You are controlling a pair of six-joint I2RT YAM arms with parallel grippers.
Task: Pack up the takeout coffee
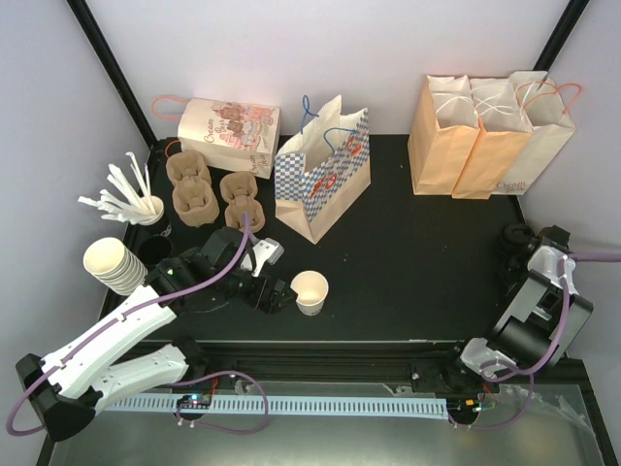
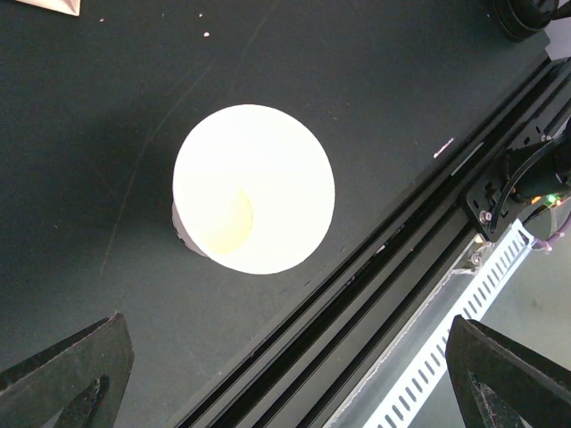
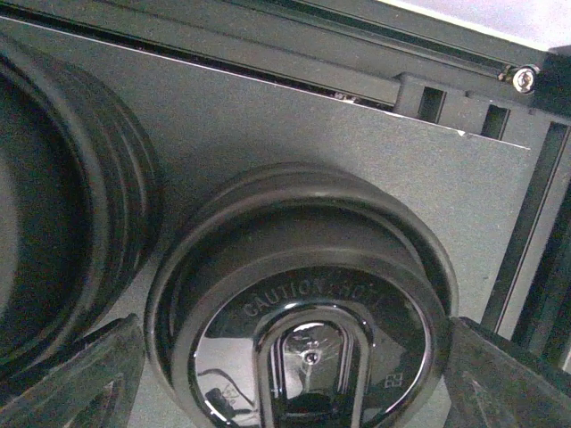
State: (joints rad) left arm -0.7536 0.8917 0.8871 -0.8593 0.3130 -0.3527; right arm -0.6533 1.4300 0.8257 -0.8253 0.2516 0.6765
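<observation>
- The bench (image 1: 408,282) is black. Its middle and right part has lots of open room.
- At the back stand a checked bag (image 1: 325,170), a pink printed bag (image 1: 231,134) and three tan bags (image 1: 485,136) in a row.
- On the left, brown cup carriers (image 1: 212,192), a stack of plain white cups (image 1: 116,264) and a cup of white sticks (image 1: 131,197) crowd together.
- One white cup (image 1: 310,291) stands upright near the front edge with no lid. It is open at the top and looks empty inside.
- The left pincer (image 1: 277,296) is spread wide just beside that cup and holds nothing.
- The right pincer (image 3: 294,374) is spread too. It hangs close over a round black lid (image 3: 303,312) at the right edge of the bench, by the black rail.
- The lid is shiny and has raised letters on it. Another black lid (image 3: 71,196) sits just beside it.
</observation>
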